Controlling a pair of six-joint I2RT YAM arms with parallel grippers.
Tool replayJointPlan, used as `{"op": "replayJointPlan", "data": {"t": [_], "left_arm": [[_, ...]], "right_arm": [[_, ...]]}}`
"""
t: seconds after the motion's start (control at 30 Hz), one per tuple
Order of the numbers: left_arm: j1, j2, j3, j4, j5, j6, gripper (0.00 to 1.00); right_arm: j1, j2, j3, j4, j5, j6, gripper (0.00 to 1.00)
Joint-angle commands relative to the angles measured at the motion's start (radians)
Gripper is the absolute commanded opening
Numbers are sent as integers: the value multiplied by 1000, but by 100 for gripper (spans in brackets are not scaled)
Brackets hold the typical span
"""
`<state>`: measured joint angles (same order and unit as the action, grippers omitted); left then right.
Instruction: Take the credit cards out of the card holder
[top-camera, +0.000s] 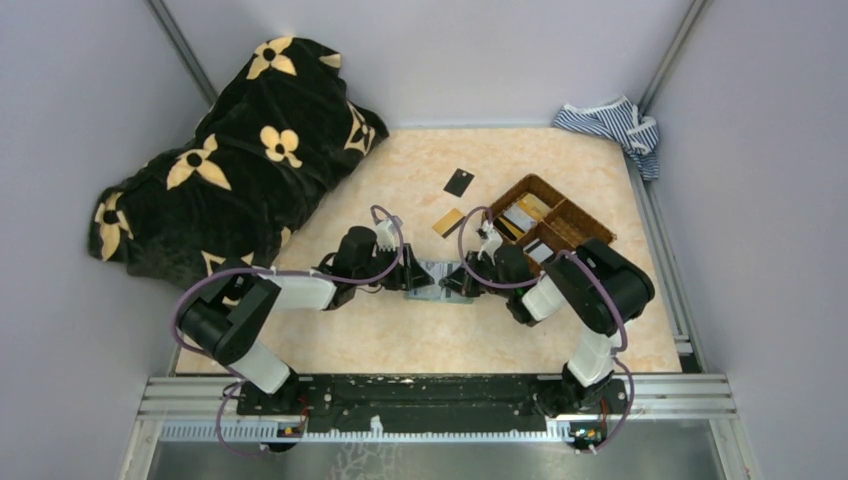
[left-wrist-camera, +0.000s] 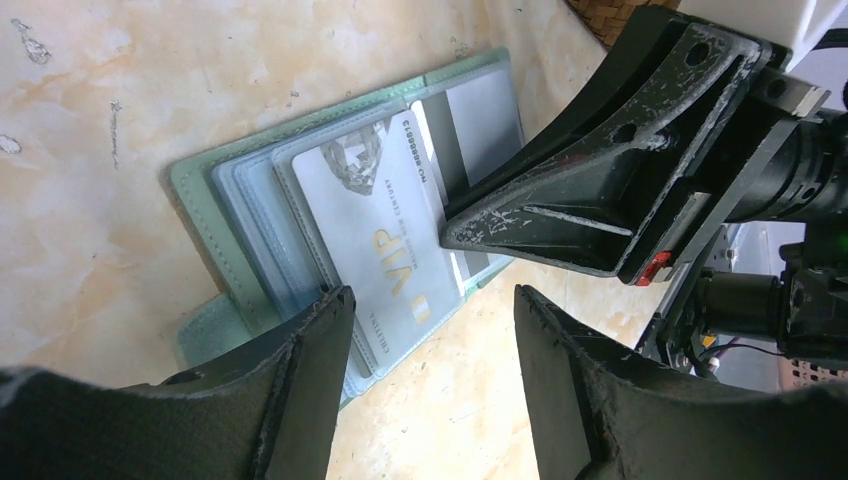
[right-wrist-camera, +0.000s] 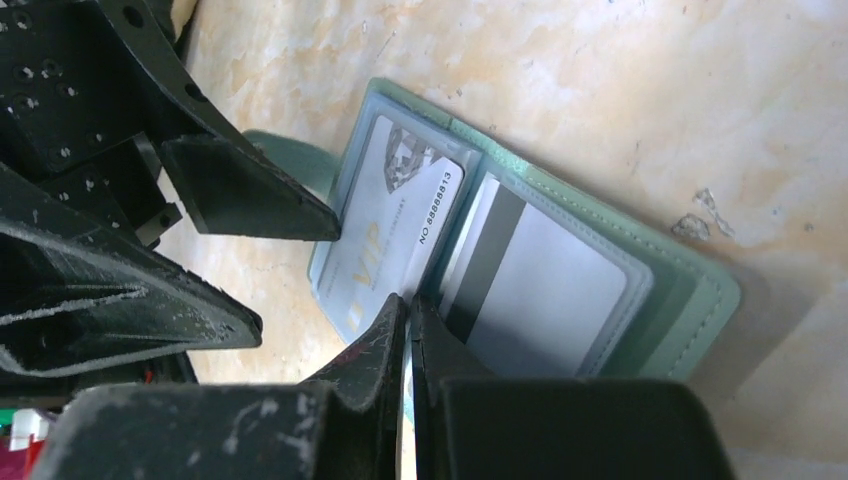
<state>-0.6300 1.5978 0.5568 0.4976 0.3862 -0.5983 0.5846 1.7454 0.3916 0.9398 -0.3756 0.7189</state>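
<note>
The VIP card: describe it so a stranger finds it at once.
On the marbled table, an open sage-green wallet lies near the brown basket. Two cards sit in its pockets. The VIP card is pale grey with gold lettering and a printed number, while its neighbour is plain with a dark stripe.

From above, the arms (top-camera: 300, 290) hide most of the card holder (top-camera: 436, 285). The closed jaws of the right gripper (right-wrist-camera: 406, 305) cover the credit card (right-wrist-camera: 398, 210) at its near edge; any pinch is unclear
</note>
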Motion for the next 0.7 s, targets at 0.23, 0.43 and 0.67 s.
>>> {"op": "replayJointPlan", "data": {"t": [0.23, 0.43, 0.67], "left_arm": [[3, 54, -10, -67, -13, 12, 67], [4, 74, -6, -56, -9, 7, 67], [7, 74, -5, -43, 6, 2, 67]], "right_arm": [[-37, 54, -77, 293, -175, 93, 0], [-43, 17, -106, 257, -163, 71, 0], [-48, -22, -118, 176, -131, 50, 0]]}}
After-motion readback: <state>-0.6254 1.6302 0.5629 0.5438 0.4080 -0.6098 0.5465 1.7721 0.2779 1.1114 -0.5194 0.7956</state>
